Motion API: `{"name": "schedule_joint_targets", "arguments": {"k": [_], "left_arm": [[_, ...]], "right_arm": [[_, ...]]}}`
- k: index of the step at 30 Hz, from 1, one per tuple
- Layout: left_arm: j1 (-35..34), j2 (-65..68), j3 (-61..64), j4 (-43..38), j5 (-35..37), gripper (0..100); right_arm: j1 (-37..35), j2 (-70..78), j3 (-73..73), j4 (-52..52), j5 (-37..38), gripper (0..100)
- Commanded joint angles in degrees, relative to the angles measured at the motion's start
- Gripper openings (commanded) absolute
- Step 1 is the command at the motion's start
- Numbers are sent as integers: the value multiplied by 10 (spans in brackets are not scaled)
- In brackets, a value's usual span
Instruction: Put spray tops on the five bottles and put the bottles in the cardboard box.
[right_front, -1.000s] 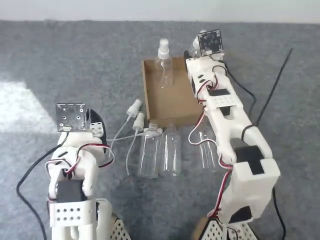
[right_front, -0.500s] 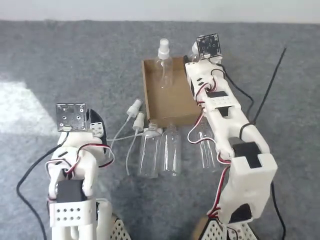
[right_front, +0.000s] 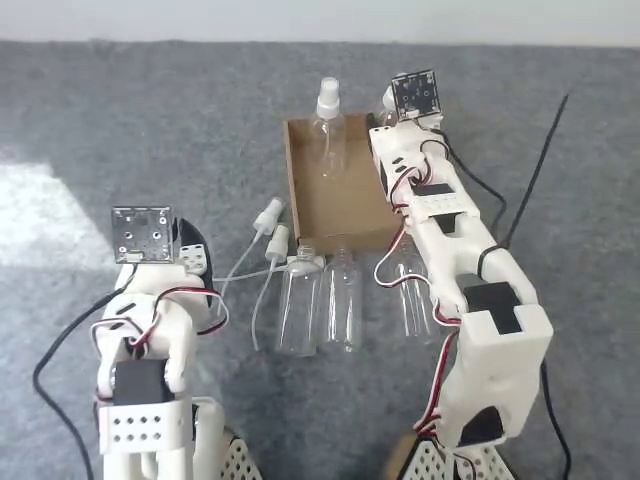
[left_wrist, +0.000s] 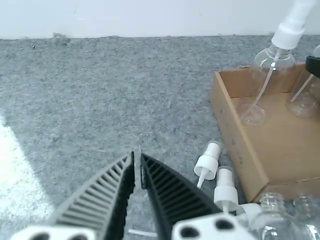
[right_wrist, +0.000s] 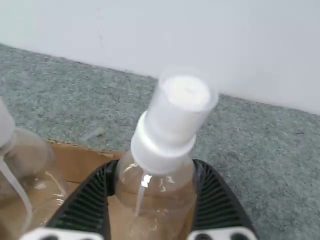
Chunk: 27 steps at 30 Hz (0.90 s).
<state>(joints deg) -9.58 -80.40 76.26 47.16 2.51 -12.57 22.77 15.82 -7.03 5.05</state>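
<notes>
Since a second ago the right arm (right_front: 450, 230) has been lowered slightly, and the bottle it carries has been brought down with it at the cardboard box's far right corner. The left arm (right_front: 150, 330) has been left where it was. Five bottles can be counted. A topped bottle (right_front: 328, 125) is stood upright at the far end of the box. A held bottle (right_wrist: 150, 187) is clamped in the right hand (right_wrist: 157, 197). Three bare bottles are laid on the bench (right_front: 120, 120) just in front of the box: a left bottle (right_front: 298, 305), a middle bottle (right_front: 343, 300) and a right bottle (right_front: 412, 290), the last partly covered by the right arm. Three loose spray tops (right_front: 277, 240) are scattered beside the box's near left corner, their thin tubes trailed toward the near side. The lying bottles are set with their long axes running near to far, open necks pointed at the box. Both topped bottles are kept vertical, tops upward. The grip is shown plainly in the right wrist view, with one finger pressed to each side of the held bottle below its capped top. In the left wrist view the left hand (left_wrist: 137, 157) is seen above the bench with its fingers brought together to a slit, nothing between them.
</notes>
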Motion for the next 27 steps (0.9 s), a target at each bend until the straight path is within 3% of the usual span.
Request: {"name": "schedule_joint_targets", "arguments": {"k": [1, 9, 22, 27], "left_arm": [[-2, -6, -1, -15, 5, 10], [-2, -6, -1, -15, 5, 10], [-2, -7, -1, -14, 5, 10], [-2, -7, -1, -14, 5, 10]], "right_arm": [[-7, -7, -36, -11, 6, 7], [-7, -7, -35, -7, 4, 156], [-8, -11, -34, -6, 6, 169], [-8, -11, -34, -6, 7, 252]]}}
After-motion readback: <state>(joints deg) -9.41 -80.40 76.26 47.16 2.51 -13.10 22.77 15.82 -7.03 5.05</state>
